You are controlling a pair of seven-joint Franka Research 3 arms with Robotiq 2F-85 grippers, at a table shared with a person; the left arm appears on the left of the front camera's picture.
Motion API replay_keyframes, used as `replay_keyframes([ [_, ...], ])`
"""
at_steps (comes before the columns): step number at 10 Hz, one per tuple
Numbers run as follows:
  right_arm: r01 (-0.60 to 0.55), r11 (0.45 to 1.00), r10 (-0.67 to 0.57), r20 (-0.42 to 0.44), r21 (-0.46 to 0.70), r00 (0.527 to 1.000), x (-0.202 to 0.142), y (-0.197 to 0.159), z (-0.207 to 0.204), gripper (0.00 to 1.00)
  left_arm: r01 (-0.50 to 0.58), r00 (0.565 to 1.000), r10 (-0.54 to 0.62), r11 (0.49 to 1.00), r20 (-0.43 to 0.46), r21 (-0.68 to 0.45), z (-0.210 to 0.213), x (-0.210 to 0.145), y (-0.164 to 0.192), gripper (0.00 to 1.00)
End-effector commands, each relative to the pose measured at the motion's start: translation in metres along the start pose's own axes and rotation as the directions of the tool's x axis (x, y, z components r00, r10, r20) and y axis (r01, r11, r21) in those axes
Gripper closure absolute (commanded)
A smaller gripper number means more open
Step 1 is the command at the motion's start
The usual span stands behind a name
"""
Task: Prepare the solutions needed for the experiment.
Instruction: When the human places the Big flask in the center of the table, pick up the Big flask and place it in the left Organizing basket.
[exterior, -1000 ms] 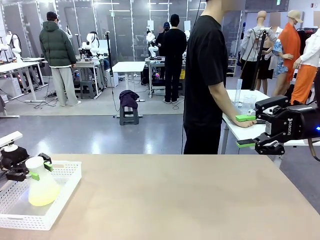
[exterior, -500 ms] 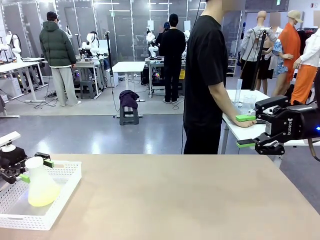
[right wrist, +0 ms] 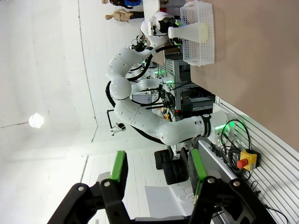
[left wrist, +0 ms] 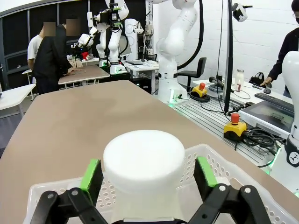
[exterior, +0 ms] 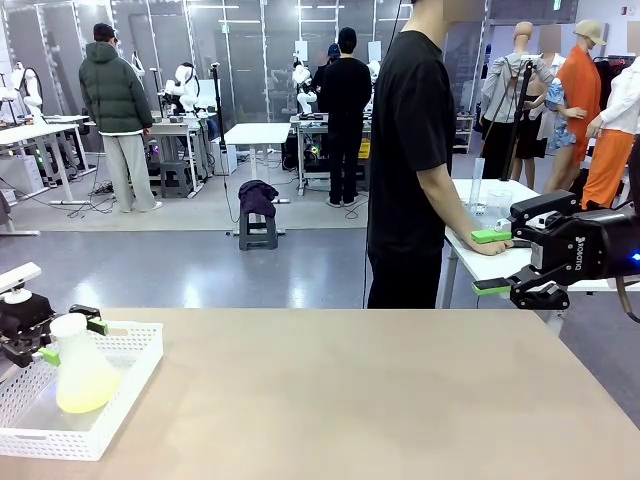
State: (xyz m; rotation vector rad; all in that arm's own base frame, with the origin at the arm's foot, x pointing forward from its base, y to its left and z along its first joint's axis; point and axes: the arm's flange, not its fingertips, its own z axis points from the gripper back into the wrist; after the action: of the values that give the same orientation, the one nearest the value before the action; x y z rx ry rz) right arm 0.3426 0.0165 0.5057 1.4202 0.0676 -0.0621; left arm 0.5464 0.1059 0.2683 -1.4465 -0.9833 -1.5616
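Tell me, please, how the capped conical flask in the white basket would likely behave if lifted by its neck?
The flask probably feels light: its yellow-green liquid is shallow. The wide base suggests it stands steadily in the basket. The smooth neck might slip between the left gripper pads.

You see the right gripper as a black, blocky body with white "ROBOTIQ" lettering on its side, green pads on its fingers and a small blue light at the wrist. The left gripper has black linked fingers with silver screws and green pads. The person wears a black short-sleeved T-shirt and black trousers.
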Motion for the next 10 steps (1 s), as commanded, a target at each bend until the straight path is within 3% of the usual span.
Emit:
replay_keyframes([
  [1,-0.008,1.0,0.008,-0.006,-0.003,1.0,0.0,0.0,0.001,0.34,0.014,1.0,-0.014,1.0,-0.001,-0.007,-0.002,0.0,0.0,0.0],
  [4,-0.008,1.0,0.008,-0.006,-0.003,1.0,0.0,0.0,0.001,0.34,0.0,1.0,0.0,1.0,0.0,0.0,0.0,0.0,0.0,0.0],
  [5,-0.008,1.0,0.008,-0.006,-0.003,1.0,0.0,0.0,0.001,0.34,0.025,0.999,-0.025,1.0,0.03,0.001,0.009,0.007,-0.002,0.0],
  [10,-0.008,1.0,0.008,-0.006,-0.003,1.0,0.0,0.0,0.001,0.34,-0.031,0.999,0.028,0.991,0.021,0.131,0.076,0.023,-0.042,0.0],
])
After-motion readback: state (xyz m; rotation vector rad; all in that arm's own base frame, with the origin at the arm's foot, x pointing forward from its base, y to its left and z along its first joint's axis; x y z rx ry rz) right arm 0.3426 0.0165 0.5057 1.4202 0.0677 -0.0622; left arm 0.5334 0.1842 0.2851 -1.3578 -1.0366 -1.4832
